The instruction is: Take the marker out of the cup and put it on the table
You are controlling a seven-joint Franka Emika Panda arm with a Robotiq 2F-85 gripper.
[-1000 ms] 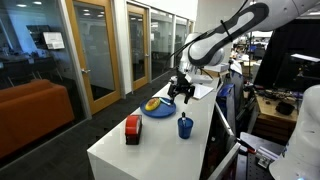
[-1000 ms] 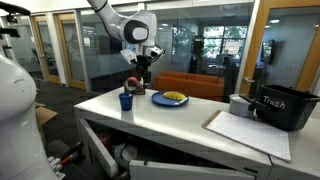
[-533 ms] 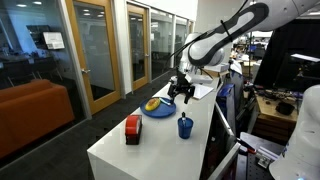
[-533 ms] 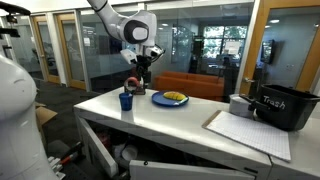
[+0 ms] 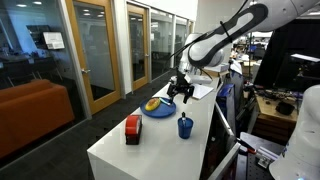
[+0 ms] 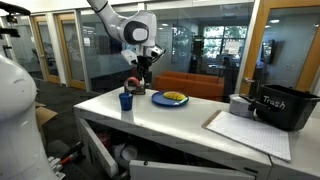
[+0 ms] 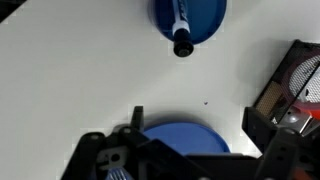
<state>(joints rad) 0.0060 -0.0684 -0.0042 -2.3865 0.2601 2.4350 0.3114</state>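
Fingers spread; dark marker in blue cup.

Three views sharing the cup
Exterior cameras face the table from opposite ends, mid-distance; the wrist view looks down, close above the cup.

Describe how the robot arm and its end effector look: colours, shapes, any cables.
The arm is white, made of rounded tubular segments with dark joints. The end effector is black and angular. A thin black cable runs along the arm; markings are too small to tell.
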